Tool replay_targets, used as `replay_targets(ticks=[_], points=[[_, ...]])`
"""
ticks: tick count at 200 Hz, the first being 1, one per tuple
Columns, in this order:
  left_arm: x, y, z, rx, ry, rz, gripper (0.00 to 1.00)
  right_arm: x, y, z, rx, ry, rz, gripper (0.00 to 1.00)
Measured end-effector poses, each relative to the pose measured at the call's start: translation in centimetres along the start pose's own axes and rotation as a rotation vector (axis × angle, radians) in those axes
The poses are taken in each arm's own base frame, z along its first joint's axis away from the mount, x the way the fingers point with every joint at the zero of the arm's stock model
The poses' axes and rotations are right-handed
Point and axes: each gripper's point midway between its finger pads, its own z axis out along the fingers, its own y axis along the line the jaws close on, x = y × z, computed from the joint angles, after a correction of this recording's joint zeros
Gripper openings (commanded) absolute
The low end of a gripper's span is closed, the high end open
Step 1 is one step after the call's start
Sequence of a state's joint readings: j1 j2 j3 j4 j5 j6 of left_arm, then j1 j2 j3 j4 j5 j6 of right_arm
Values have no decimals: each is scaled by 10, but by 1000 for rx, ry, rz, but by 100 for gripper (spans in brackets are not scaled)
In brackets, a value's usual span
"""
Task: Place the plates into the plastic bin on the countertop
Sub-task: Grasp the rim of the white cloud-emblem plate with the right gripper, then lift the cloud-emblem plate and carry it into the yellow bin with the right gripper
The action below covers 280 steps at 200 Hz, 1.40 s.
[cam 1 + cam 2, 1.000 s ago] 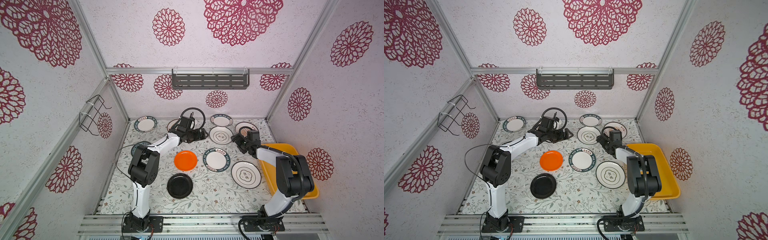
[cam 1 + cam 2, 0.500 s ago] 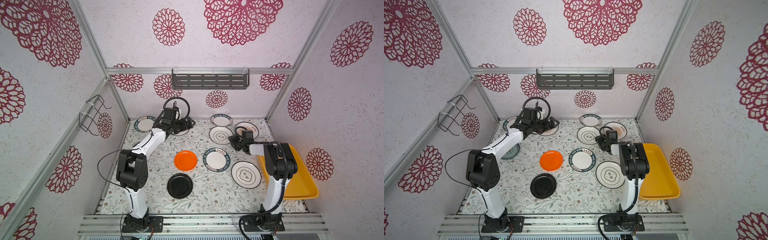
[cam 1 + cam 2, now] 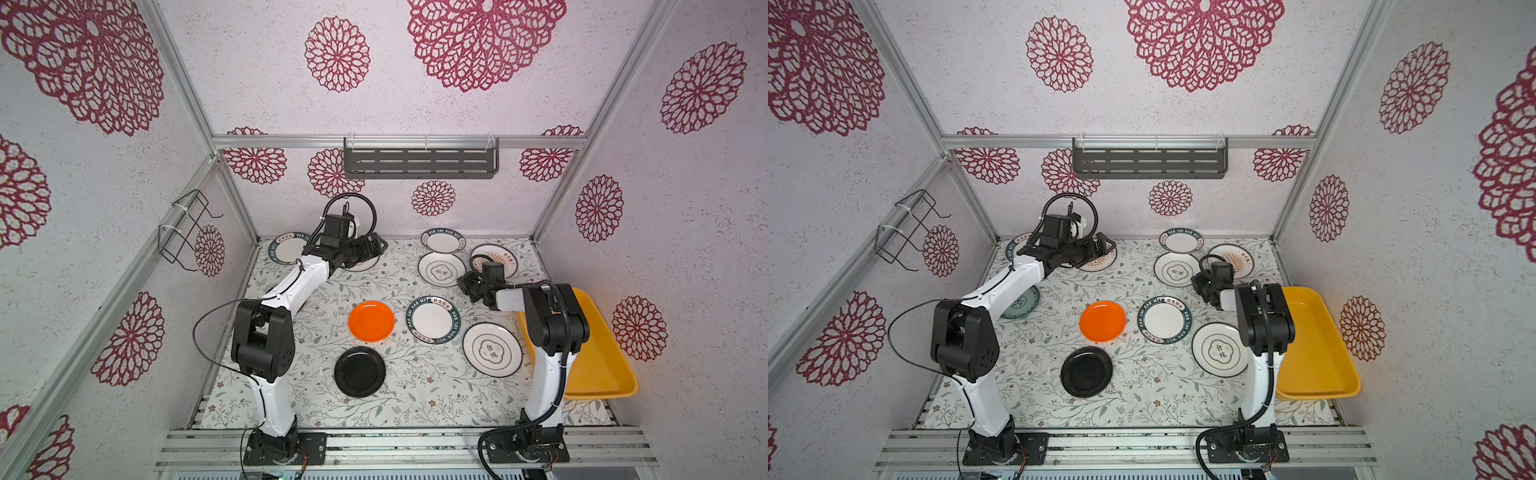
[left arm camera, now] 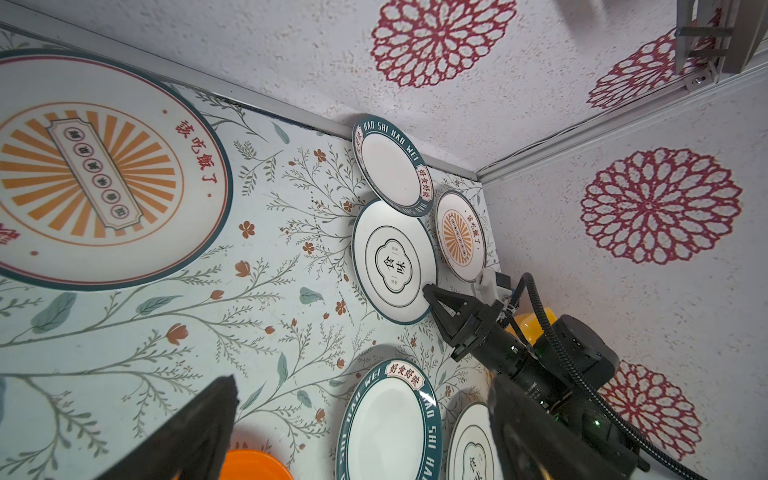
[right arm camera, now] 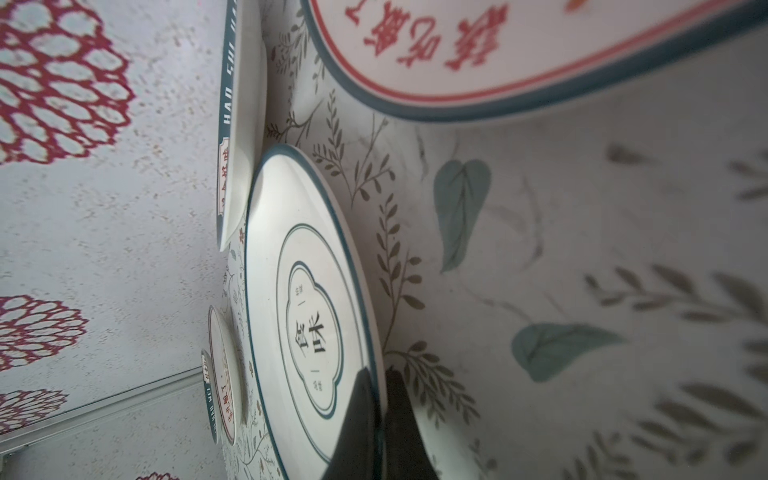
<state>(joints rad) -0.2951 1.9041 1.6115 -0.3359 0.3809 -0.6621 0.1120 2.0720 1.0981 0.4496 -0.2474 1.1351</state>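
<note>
While the right gripper (image 5: pixel 379 374) stands closed, its jaws pinch the near rim of a round white plate with black characters (image 3: pixel 441 270). That plate lies at about 1 o'clock on the white leaf-printed countertop (image 3: pixel 316 286). It sits just beside a teal-rimmed lettered plate (image 3: pixel 443 241), which is at its 12 o'clock. Whether the gripped edge has left the surface cannot be told.

The left gripper (image 3: pixel 376 249) has its jaws spread wide and holds nothing. It hangs over a white plate with an orange sunburst (image 4: pixel 95 170) at about 11 o'clock.

The yellow-orange shallow rectangular plastic bin (image 3: pixel 598 357) sits at the 3 to 4 o'clock edge, apart from the gripped plate.

A plain orange plate (image 3: pixel 371 321) rests near centre. A glossy black plate (image 3: pixel 360 371) lies at its 6 o'clock, both flat on the countertop.
</note>
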Motion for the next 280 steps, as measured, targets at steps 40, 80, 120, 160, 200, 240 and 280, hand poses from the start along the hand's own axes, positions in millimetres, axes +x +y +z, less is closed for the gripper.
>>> replay_targets(ticks=[40,80,120,160,200,240,280], points=[[3,-1,1,17,16,-11,97,9,-12,-33,50,-10,30,0],[7,-2,3,22,27,-21,97,14,-16,-75,139,-16,10,0],[19,-6,7,25,54,-18,97,11,3,-126,151,-58,-46,0],[40,-32,15,65,93,17,97,4,31,-182,109,-131,-108,0],[68,-73,24,139,136,77,97,-14,27,-225,143,-209,-132,0],[92,-101,35,188,174,118,97,-65,-5,-283,205,-384,-58,0],[96,-111,37,206,170,136,97,-101,-52,-327,264,-504,47,0]])
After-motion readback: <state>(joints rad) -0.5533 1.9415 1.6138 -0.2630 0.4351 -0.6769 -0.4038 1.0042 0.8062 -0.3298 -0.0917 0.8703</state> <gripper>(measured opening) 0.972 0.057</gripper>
